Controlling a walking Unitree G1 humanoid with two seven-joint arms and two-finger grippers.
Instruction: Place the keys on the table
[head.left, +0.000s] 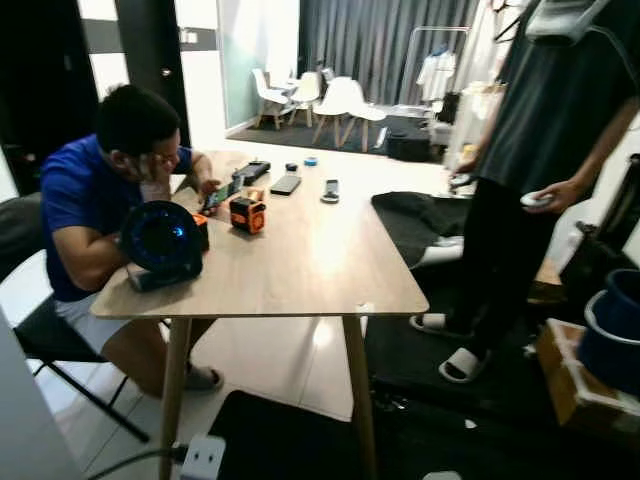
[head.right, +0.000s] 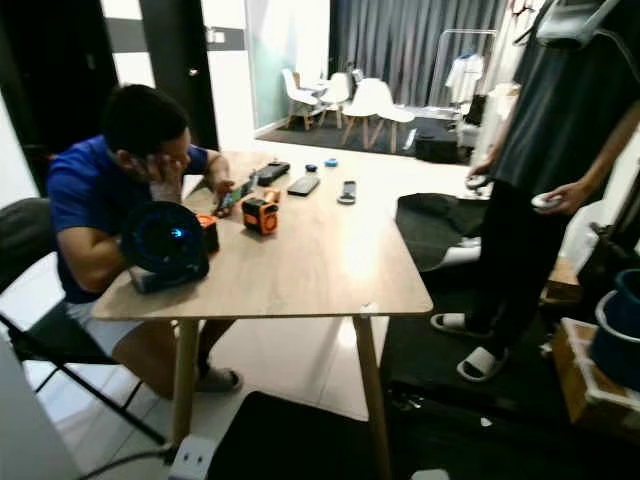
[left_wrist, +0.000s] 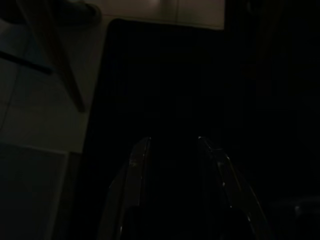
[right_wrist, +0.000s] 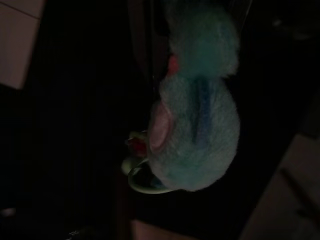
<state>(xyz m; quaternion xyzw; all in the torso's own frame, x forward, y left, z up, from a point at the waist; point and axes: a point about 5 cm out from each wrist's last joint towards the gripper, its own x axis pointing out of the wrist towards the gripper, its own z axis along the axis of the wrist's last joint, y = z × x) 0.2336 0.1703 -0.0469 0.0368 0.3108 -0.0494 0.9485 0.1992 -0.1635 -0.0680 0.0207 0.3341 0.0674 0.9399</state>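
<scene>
Two long black fingers of the left gripper (left_wrist: 172, 187) stand apart with nothing between them, hanging in deep shade over a dark mat. Close before the right wrist camera dangles a fluffy teal plush keychain (right_wrist: 195, 130) with a green ring; whether the right gripper grips it, I cannot tell. Ahead stands the light wooden table (head.left: 310, 265), bearing a round blue-lit speaker (head.left: 160, 240) and an orange box (head.left: 247, 214). A seated person in blue (head.left: 85, 215) leans on it; another stands beside.

Left pincer (left_wrist: 172, 150) hanging low — fingers (left_wrist: 135, 170) parted, dim
</scene>
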